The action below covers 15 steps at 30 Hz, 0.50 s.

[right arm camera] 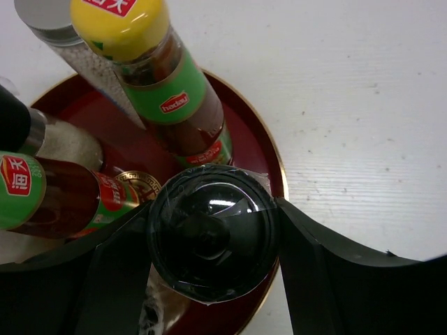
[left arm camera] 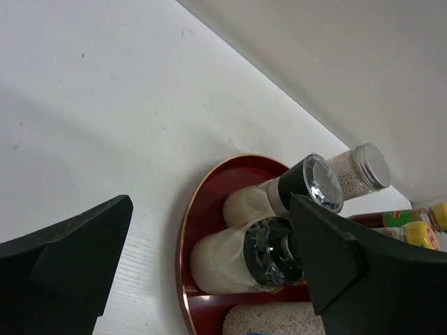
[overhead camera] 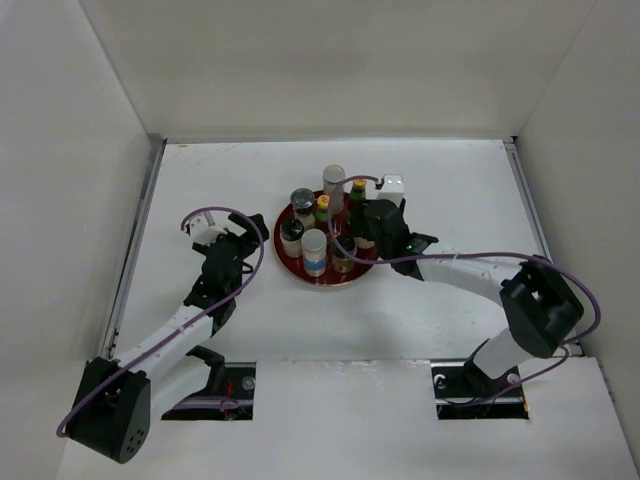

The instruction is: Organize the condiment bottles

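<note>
Several condiment bottles stand close together on the round red tray (overhead camera: 279, 243) at the table's middle. Among them are a tall grey-capped shaker (overhead camera: 333, 180), two yellow-capped sauce bottles (overhead camera: 357, 188), black-capped shakers (overhead camera: 301, 200) and a white blue-labelled jar (overhead camera: 314, 250). My right gripper (overhead camera: 365, 240) is at the tray's right side. In the right wrist view my right gripper (right arm camera: 213, 241) is shut on a black-capped shaker (right arm camera: 209, 244) that stands on the tray (right arm camera: 269, 150), next to a yellow-capped bottle (right arm camera: 167, 91). My left gripper (overhead camera: 238, 250) is open and empty just left of the tray; in the left wrist view (left arm camera: 209, 279) it faces two black-capped shakers (left arm camera: 272, 251).
White enclosure walls stand at the back (overhead camera: 330, 70), left and right of the table. Purple cables (overhead camera: 225, 212) loop off both wrists. Bare white table surface (overhead camera: 200, 180) lies around the tray (left arm camera: 183, 244).
</note>
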Tool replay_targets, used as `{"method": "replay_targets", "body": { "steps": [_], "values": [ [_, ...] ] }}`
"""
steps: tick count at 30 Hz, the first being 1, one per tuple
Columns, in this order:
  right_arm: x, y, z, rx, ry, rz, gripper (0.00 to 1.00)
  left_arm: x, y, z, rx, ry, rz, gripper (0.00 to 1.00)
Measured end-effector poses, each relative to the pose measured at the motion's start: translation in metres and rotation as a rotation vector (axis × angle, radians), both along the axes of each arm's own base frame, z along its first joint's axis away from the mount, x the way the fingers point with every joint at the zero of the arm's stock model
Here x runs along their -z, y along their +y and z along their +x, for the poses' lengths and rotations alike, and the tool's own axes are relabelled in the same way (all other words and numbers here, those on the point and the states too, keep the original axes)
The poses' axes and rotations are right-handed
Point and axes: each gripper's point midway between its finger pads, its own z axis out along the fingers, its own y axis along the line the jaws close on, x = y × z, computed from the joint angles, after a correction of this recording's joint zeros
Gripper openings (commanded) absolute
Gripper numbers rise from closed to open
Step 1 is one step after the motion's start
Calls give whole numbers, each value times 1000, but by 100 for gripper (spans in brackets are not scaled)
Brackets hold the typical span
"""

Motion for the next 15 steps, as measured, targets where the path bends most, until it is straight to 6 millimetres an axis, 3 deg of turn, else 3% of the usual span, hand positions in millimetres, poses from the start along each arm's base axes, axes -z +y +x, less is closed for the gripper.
{"method": "replay_targets", "body": {
  "steps": [2,8,13,15],
  "values": [
    [7,6,4,-10,9,-7,56,2,1,1,-2,6,-1,100],
    [21,9,7,-15,30,-30,79,8,1,2,-2,25,2,100],
    [10,13,14,-10,-8,-2,100,16,1,3,0,49,11,100],
    [4,13,14,-9,-20,5,100,18,0,3,2,54,12,100]
  ]
}}
